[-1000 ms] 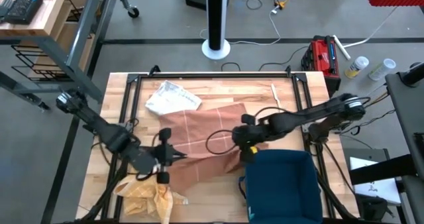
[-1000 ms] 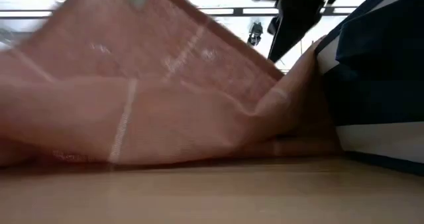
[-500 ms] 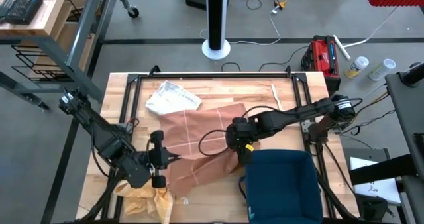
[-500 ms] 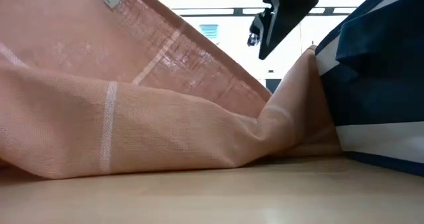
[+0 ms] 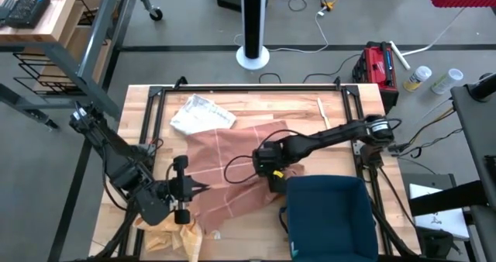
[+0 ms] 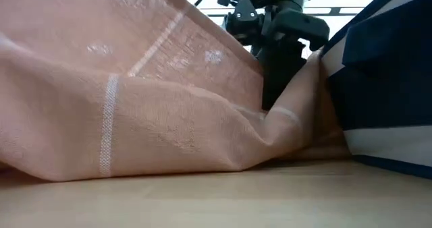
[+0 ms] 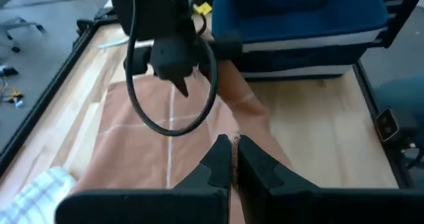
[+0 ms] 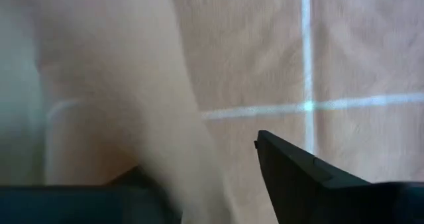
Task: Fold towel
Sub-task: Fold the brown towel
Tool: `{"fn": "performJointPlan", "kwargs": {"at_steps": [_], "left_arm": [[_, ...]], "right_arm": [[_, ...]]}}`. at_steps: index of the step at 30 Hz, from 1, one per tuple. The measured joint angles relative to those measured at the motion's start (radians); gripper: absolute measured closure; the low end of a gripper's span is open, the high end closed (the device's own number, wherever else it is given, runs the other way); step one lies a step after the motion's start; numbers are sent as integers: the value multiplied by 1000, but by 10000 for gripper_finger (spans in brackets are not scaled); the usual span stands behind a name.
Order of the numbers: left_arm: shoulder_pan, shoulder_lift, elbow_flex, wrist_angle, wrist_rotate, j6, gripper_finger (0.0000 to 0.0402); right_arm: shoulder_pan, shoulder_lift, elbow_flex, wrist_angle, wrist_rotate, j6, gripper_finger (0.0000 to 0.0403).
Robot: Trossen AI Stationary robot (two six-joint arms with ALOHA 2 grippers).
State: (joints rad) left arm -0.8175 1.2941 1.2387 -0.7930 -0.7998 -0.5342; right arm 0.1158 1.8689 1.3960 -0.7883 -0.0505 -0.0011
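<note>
Pinching the towel (image 5: 232, 169) edge, my left tool (image 7: 232, 159) is clamping its fingers together on the cloth near the tabletop's (image 5: 256, 107) front left. I'm holding the right tool (image 5: 273, 177) on the towel's right edge beside the blue bin (image 5: 329, 215); fabric is lying between its fingers, not yet gripped. Rumpled towel is lying mid-tabletop.

Salmon-pink towel (image 5: 232, 173) with thin white stripes, navy bin (image 5: 333, 215), yellow cloth (image 5: 167, 229), white checked cloth (image 5: 200, 113)

Right gripper (image 5: 273, 174) fingertips concealed within raised towel (image 5: 225, 157) folds; towel's near edge partly covered by the blue bin (image 5: 329, 215).
</note>
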Motion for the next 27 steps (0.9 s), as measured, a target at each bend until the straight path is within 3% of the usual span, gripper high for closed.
{"fn": "performJointPlan", "kwargs": {"at_steps": [3, 5, 7, 15, 18, 22, 27], "left_arm": [[-28, 0, 13, -1, -54, 12, 401], [-45, 0, 26, -6, -83, 22, 401], [-54, 0, 42, -35, -121, 23, 401], [-59, -1, 117, -164, -312, 64, 401], [-59, -1, 144, -155, -481, 150, 401], [-58, 4, 170, -44, -756, 360, 401], [-4, 26, 223, 223, -773, 828, 401]], "right_arm": [[2, 17, 8, -8, 6, -49, 299], [6, 5, 19, -37, 12, -72, 356], [12, -30, 43, -74, 64, -100, 389], [43, -223, 185, -288, 362, -134, 401], [59, -299, 250, -355, 486, -149, 402], [84, -376, 345, -387, 688, -212, 402], [101, -439, 467, -244, 975, -372, 402]]}}
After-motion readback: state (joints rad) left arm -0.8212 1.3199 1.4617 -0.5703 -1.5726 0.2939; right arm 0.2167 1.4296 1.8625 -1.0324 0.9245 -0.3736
